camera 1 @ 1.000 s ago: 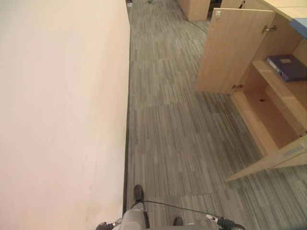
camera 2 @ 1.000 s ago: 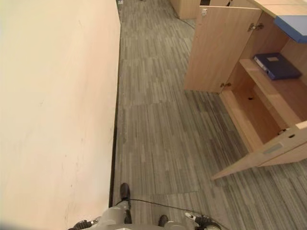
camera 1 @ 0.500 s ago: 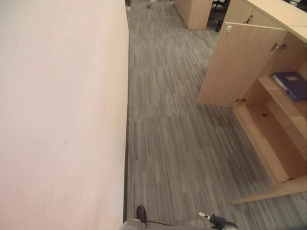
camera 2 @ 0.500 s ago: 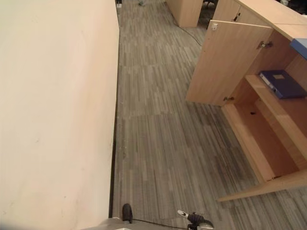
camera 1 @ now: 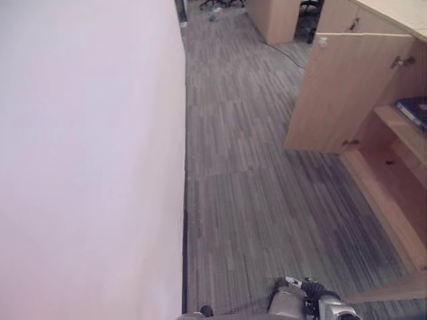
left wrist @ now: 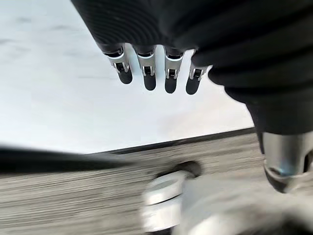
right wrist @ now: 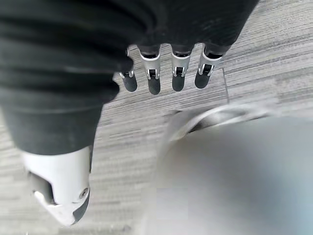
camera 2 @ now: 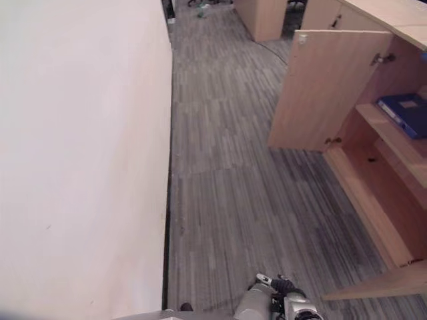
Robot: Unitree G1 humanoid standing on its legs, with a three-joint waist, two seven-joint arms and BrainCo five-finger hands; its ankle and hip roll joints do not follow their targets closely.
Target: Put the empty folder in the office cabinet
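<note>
While we looked down along the grey striped carpet floor [camera 2: 233, 167], the light wooden office cabinet [camera 2: 373, 153] stood to our right with its near door [camera 2: 327, 90] swung wide open. On the cabinet's upper shelf [camera 2: 393, 137] we saw the dark blue flat folder [camera 2: 405, 112] lying flat, near the shelf's front edge. A plain pale wall [camera 2: 80, 147] ran along our left side. We held our left hand [left wrist: 156, 73] with its fingers straight and relaxed, empty, beside that wall, and our right hand [right wrist: 166, 73] likewise loose and empty, hanging over the carpet
</note>
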